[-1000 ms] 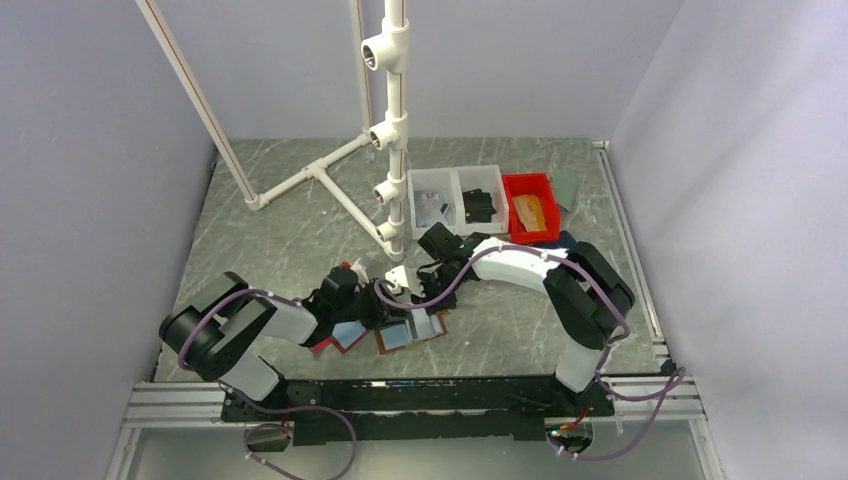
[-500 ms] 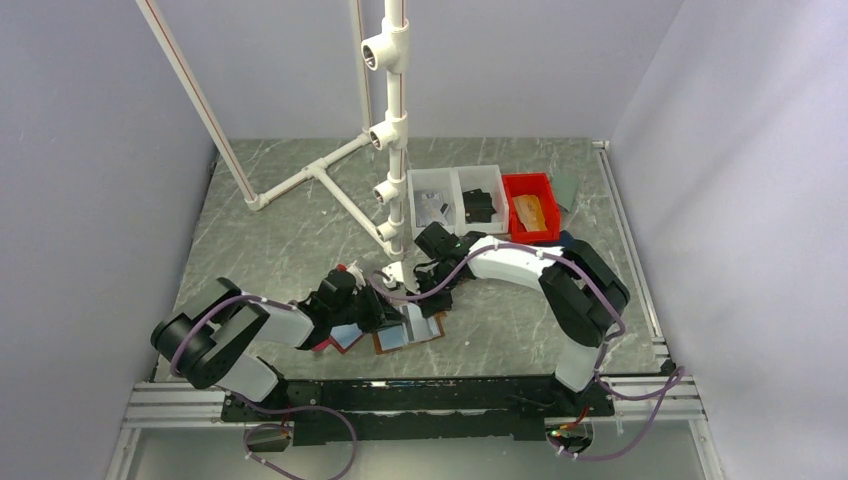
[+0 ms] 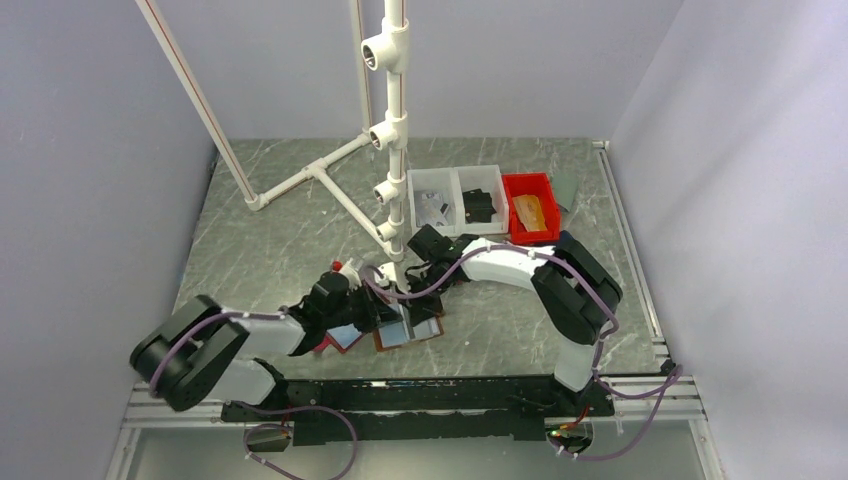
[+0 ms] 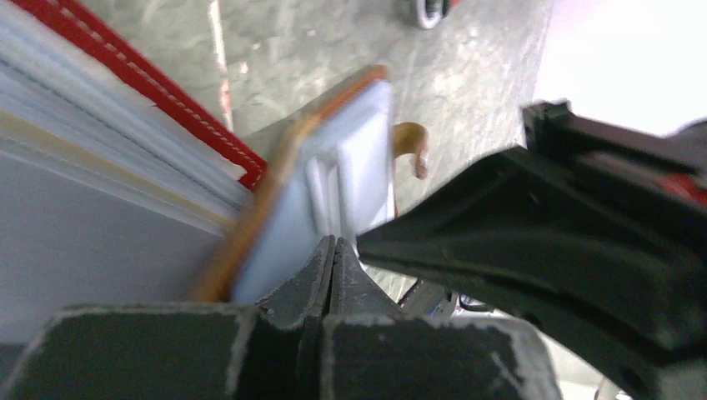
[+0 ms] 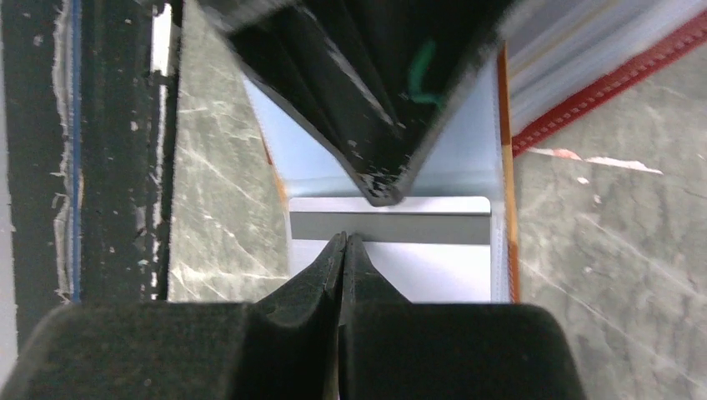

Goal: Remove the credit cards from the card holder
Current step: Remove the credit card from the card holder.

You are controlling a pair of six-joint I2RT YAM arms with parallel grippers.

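The card holder (image 3: 425, 328) lies open on the marbled grey tabletop (image 3: 290, 240), a white card (image 5: 433, 250) jutting from its pocket. The right tool (image 5: 343, 242), fingers pressed together, meets the card's edge. The left tool (image 4: 332, 246), likewise pressed together, faces it tip to tip. Tabletop shows beside both; pale walls (image 3: 90, 150) enclose.

The right gripper (image 5: 343, 250) is closed tight, with its tip at the edge of a white card (image 5: 442, 267). Just ahead, the black left gripper (image 5: 382, 193) points back at it, over the blue card holder (image 5: 288, 154).
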